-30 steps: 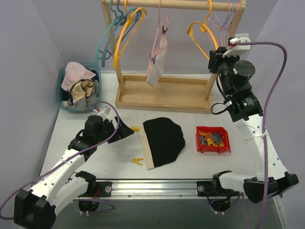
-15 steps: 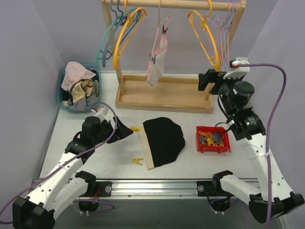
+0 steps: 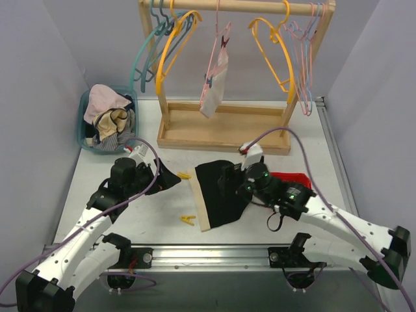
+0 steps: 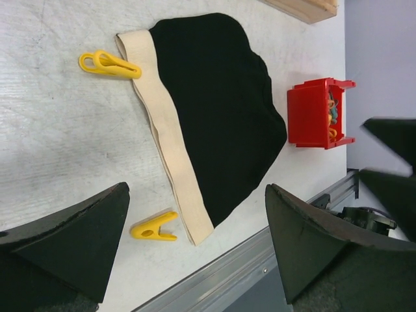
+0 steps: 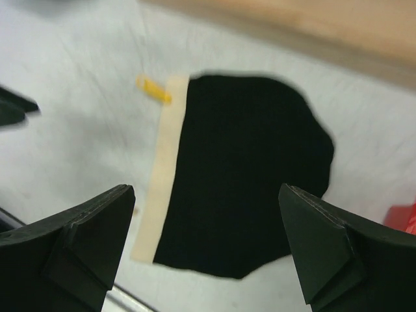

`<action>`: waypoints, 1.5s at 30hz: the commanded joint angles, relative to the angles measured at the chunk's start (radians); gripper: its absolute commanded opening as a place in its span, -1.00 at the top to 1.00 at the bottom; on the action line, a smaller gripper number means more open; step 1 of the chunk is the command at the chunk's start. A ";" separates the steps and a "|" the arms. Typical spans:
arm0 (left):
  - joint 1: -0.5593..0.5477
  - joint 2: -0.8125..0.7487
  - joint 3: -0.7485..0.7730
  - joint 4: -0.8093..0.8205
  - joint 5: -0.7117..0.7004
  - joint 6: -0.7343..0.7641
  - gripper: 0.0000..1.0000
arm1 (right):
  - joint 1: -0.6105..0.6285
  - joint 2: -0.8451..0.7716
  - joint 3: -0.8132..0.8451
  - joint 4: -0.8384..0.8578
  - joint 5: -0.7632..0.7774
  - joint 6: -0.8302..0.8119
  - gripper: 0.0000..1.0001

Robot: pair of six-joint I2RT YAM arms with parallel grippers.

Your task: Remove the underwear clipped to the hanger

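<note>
lowered from the rack [image 3: 273, 6], the right gripper [image 3: 227, 183] is held wide apart over the black brief [image 3: 214, 209] already laid on the table [image 3: 149, 218], the left gripper [image 3: 172, 181] likewise parted, while the pink-white brief [image 3: 216, 84] is left clipped on its hanger [image 3: 219, 29].

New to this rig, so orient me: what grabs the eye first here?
A plain black brief with a cream waistband lies flat mid-table, the right gripper open above it. Behind, a pale pink-white brief hangs clipped up on the wooden rack.
</note>
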 commanded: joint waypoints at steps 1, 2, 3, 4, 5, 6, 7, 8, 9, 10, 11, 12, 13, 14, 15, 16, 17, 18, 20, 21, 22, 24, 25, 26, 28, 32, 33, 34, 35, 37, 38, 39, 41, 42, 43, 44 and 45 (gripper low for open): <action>0.003 0.044 0.046 -0.002 0.011 0.057 -0.88 | 0.151 0.073 -0.043 -0.061 0.274 0.188 -0.99; 0.001 0.064 0.041 0.004 0.004 0.063 -0.88 | 0.157 0.087 -0.052 -0.053 0.273 0.213 -0.99; 0.001 0.097 0.036 0.015 -0.005 0.077 -0.88 | 0.157 0.121 -0.066 -0.044 0.274 0.230 -0.99; 0.000 0.116 0.030 0.022 -0.026 0.084 -0.88 | 0.157 0.141 -0.075 -0.041 0.279 0.262 -0.99; 0.000 0.133 0.030 0.041 -0.035 0.089 -0.89 | 0.159 0.162 -0.081 -0.035 0.274 0.268 -0.99; 0.000 0.163 0.032 0.049 -0.048 0.100 -0.89 | 0.159 0.206 -0.096 -0.006 0.262 0.273 -0.99; 0.000 0.180 0.035 0.056 -0.064 0.104 -0.90 | 0.160 0.226 -0.107 0.023 0.248 0.265 -0.99; 0.000 0.199 0.047 0.061 -0.098 0.109 -0.93 | 0.160 0.248 -0.115 0.055 0.224 0.262 -0.99; -0.002 0.231 0.053 0.067 -0.120 0.115 -0.95 | 0.160 0.295 -0.119 0.097 0.219 0.258 -0.98; -0.002 0.246 0.058 0.072 -0.135 0.118 -0.96 | 0.162 0.319 -0.116 0.105 0.217 0.255 -0.96; -0.002 0.262 0.068 0.094 -0.172 0.120 -1.00 | 0.162 0.342 -0.116 0.149 0.213 0.244 -0.96; -0.002 0.292 0.069 0.110 -0.193 0.124 -1.00 | 0.162 0.386 -0.115 0.198 0.196 0.241 -0.92; -0.002 0.314 0.070 0.127 -0.204 0.126 -0.90 | 0.162 0.412 -0.104 0.216 0.193 0.238 -0.86; -0.002 0.337 0.073 0.151 -0.218 0.127 -0.86 | 0.162 0.440 -0.098 0.232 0.191 0.235 -0.80; -0.002 0.387 0.088 0.164 -0.239 0.136 -0.80 | 0.162 0.492 -0.093 0.262 0.179 0.232 -0.66; -0.003 0.413 0.096 0.177 -0.240 0.137 -0.77 | 0.162 0.516 -0.087 0.276 0.173 0.229 -0.58; -0.003 0.459 0.104 0.203 -0.240 0.138 -0.74 | 0.160 0.541 -0.078 0.295 0.170 0.230 -0.46; -0.011 0.479 0.119 0.217 -0.236 0.143 -0.69 | 0.160 0.587 -0.072 0.301 0.167 0.229 -0.43; -0.020 0.510 0.137 0.246 -0.267 0.152 -0.68 | 0.162 0.628 -0.055 0.309 0.167 0.227 -0.41; -0.028 0.541 0.147 0.251 -0.278 0.172 -0.68 | 0.162 0.664 -0.050 0.313 0.165 0.227 -0.41; -0.031 0.558 0.171 0.256 -0.305 0.182 -0.68 | 0.162 0.679 -0.047 0.316 0.165 0.227 -0.41; -0.034 0.610 0.206 0.259 -0.307 0.210 -0.68 | 0.162 0.714 -0.035 0.318 0.161 0.225 -0.43; -0.034 0.625 0.213 0.257 -0.301 0.215 -0.68 | 0.162 0.724 -0.032 0.318 0.159 0.227 -0.43; -0.034 0.656 0.217 0.265 -0.299 0.216 -0.67 | 0.160 0.731 -0.032 0.319 0.159 0.227 -0.41; -0.034 0.686 0.220 0.277 -0.293 0.216 -0.66 | 0.159 0.745 -0.035 0.322 0.153 0.230 -0.34; -0.033 0.754 0.227 0.291 -0.286 0.213 -0.64 | 0.153 0.767 -0.044 0.327 0.150 0.236 0.18; -0.031 0.765 0.222 0.294 -0.286 0.210 -0.64 | 0.151 0.776 -0.046 0.330 0.148 0.236 0.37; -0.031 0.765 0.219 0.294 -0.286 0.206 -0.64 | 0.148 0.779 -0.050 0.329 0.145 0.239 0.46; -0.028 0.759 0.210 0.299 -0.286 0.204 -0.63 | 0.139 0.780 -0.053 0.332 0.142 0.239 0.59; -0.025 0.746 0.197 0.303 -0.287 0.201 -0.63 | 0.131 0.791 -0.066 0.336 0.129 0.241 0.74; -0.022 0.731 0.194 0.303 -0.292 0.198 -0.63 | 0.124 0.793 -0.069 0.339 0.127 0.241 0.85; -0.020 0.723 0.181 0.305 -0.298 0.196 -0.63 | 0.118 0.794 -0.073 0.339 0.124 0.241 0.86; -0.013 0.710 0.167 0.309 -0.302 0.193 -0.64 | 0.108 0.794 -0.084 0.341 0.118 0.241 0.88; -0.004 0.697 0.155 0.311 -0.307 0.192 -0.68 | 0.105 0.794 -0.089 0.339 0.115 0.242 0.88; 0.001 0.693 0.148 0.314 -0.309 0.192 -0.69 | 0.102 0.794 -0.090 0.339 0.112 0.242 0.88; 0.004 0.693 0.144 0.316 -0.307 0.192 -0.69 | 0.101 0.793 -0.096 0.341 0.113 0.241 0.88; 0.010 0.697 0.144 0.313 -0.302 0.193 -0.69 | 0.094 0.790 -0.098 0.341 0.113 0.241 0.89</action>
